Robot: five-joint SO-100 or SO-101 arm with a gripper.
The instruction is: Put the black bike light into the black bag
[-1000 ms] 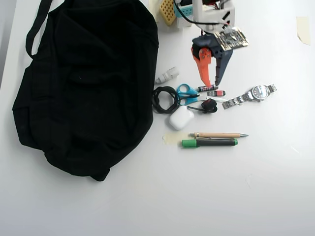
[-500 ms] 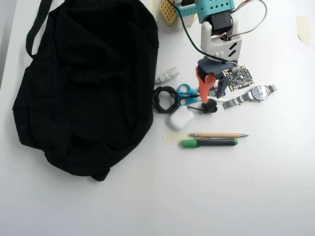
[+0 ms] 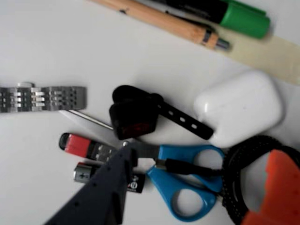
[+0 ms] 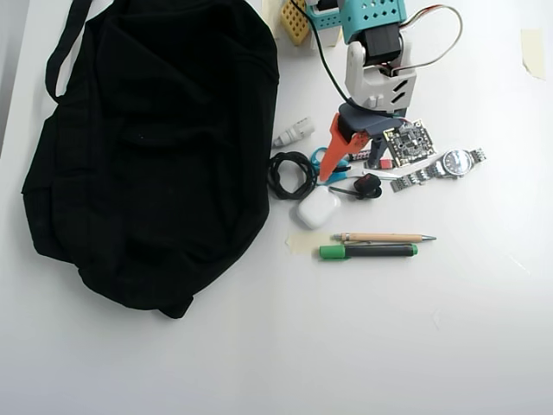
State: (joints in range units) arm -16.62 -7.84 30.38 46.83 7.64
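Observation:
The black bike light [image 3: 133,115] lies on the white table, red spot up, with its strap [image 3: 187,122] reaching right toward the white earbud case [image 3: 239,108]. In the overhead view the bike light [image 4: 367,184] sits right of the case [image 4: 317,208]. My gripper [image 3: 201,154] is open and empty, hovering just short of the light over blue scissors [image 3: 187,187]; the dark finger [image 3: 101,192] is lower left, the orange finger [image 3: 276,192] lower right. It also shows in the overhead view [image 4: 346,171]. The big black bag [image 4: 147,147] lies at the left.
A coiled black cable [image 3: 248,178] lies under the orange finger. A black-and-red stick [image 3: 82,145], a battery [image 3: 89,173] and a metal watch band [image 3: 42,98] lie left of the light. A wooden pen [image 4: 384,237] and green marker [image 4: 367,251] lie beyond the case.

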